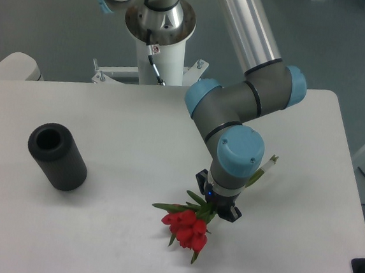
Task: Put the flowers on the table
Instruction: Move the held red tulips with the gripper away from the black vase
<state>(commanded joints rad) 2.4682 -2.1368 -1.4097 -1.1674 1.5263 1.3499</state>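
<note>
Low over your white tabletop, the arm's end effector points straight down toward the right-front part of the surface, its fingers pinching the flowers at the green stems. Your red tulip buds splay toward the front edge with narrow leaves fanning left, while the cut stem ends poke out up and to the right behind the wrist; whether the buds touch the surface cannot be told. Well apart to your left, a black hollow cylinder stands on the tabletop.
</note>
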